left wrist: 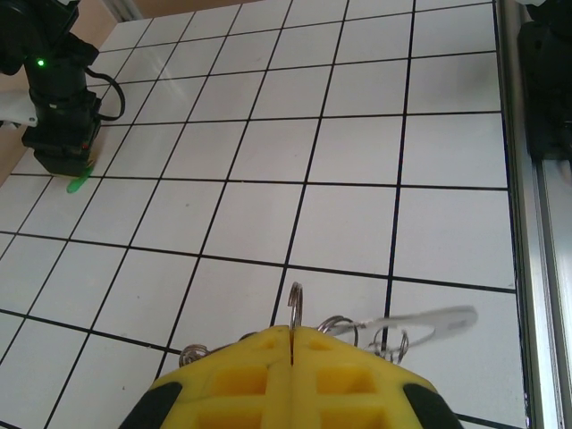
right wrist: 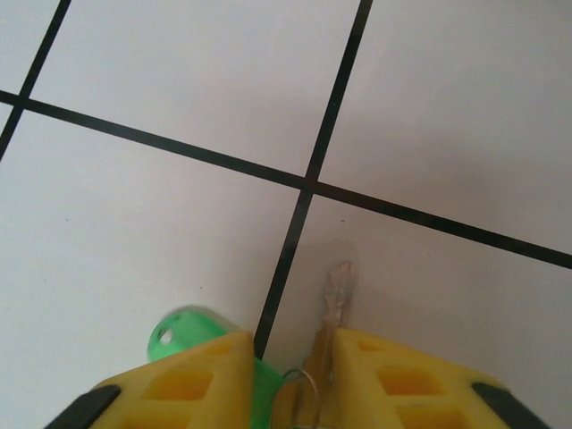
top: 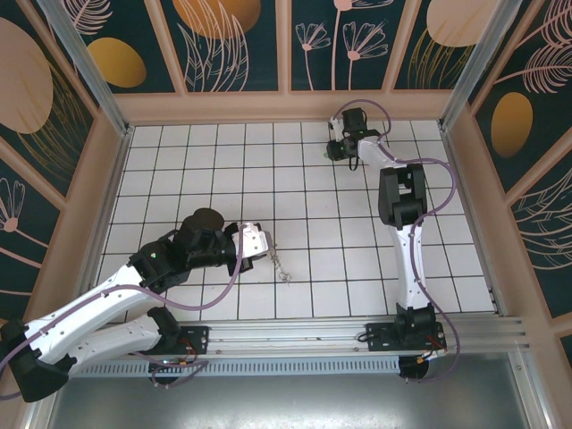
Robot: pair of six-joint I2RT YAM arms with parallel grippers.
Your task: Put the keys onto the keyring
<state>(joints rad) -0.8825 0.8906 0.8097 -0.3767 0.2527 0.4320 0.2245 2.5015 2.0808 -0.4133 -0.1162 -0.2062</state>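
**Well apart: keyring in the left gripper, key at the right one**

The left gripper (left wrist: 292,338) is fully closed on the keyring (left wrist: 295,302). In the left wrist view its yellow fingers (left wrist: 268,350) meet along one seam, and one steel loop of the keyring stands upright out of that seam. More loops bunch just beyond the fingertips. A pale, flat tag (left wrist: 429,322) hangs above the white tiled table (top: 223,170), touching those loops and pointing away from them. In the top view the rest of the keyring trails from the fingertips as a short, thin chain above a tile.

The green-headed key (right wrist: 183,329) lies flat on the tiles, well apart from the keyring, beyond it and to its right, close to the back wall. The right gripper (right wrist: 290,349) stands over the key with its jaws a narrow gap apart. The green head lies against one yellow finger and the silver blade (right wrist: 338,286) runs out beside the other. A small wire ring (right wrist: 302,380) sits in the gap between them. Whether the pads actually press on the key I cannot tell.
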